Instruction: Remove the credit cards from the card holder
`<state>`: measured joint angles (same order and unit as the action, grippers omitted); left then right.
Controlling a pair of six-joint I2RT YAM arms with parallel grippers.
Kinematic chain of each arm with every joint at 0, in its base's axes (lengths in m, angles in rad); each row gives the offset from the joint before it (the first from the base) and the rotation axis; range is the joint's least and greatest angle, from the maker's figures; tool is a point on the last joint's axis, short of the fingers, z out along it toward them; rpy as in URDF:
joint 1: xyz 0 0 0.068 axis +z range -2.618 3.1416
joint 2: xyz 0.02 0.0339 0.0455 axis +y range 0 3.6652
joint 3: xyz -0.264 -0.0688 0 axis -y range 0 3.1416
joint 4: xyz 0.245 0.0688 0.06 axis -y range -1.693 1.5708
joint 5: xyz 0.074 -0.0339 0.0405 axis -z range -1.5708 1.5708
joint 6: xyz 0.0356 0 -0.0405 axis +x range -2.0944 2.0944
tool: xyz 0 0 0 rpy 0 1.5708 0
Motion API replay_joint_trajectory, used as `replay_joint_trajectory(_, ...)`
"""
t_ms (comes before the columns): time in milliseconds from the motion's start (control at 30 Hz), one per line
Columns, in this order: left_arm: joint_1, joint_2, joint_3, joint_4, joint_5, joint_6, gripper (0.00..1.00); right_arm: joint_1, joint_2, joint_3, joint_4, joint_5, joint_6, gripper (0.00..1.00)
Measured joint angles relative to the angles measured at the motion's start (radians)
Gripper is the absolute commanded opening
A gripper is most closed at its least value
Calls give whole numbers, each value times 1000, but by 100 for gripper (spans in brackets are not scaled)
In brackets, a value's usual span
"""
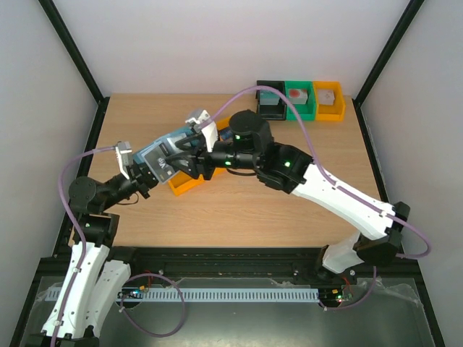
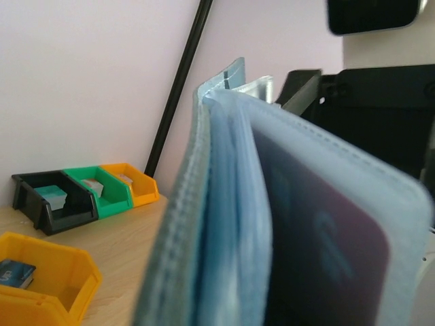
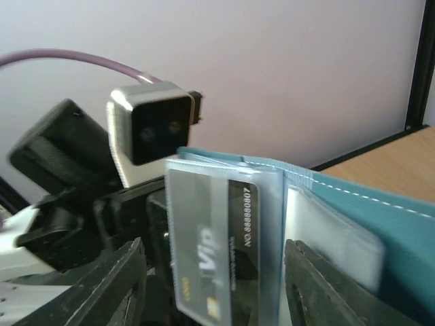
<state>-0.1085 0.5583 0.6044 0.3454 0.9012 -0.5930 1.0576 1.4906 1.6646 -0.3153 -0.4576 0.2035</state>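
One grey card (sleeved) | inside parted right gripper | left gripper clamps card holder

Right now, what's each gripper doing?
Left gripper: closed on the card holder.
Right gripper: open, fingers either side of the grey credit card.

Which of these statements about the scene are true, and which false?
1. The left gripper holds the card holder off the table. True.
2. The three bins at the far edge are all orange. False: black bin, green bin, orange bin.
3. The grey Vip card lies on the table. False: it sits in the holder's clear sleeve, between the open right gripper fingers.
4. A blue card lies in the near orange bin. True.
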Motion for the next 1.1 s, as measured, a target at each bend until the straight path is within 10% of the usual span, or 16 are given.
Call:
replay_joint_trajectory(200, 0, 0, 0, 16, 1, -13, 2, -36, -144, -18, -7, -11, -12, 98)
replay_joint_trajectory(633, 0, 0, 0, 13, 1, -15, 2, -96, -40, 39, -128, 11, 3, 100)
replay_joint_trajectory(867, 0, 0, 0, 8, 5, -11, 2, -95, 30, 33, -149, -99, 19, 7)
replay_joint_trajectory(1000, 0, 0, 0, 6, 8, -12, 7, -95, 8, 7, -119, -108, 33, 2)
replay_joint_trajectory(1100, -6, -1, 0, 3, 8, -8, 48, -93, -6, -7, -117, -90, 40, 2)
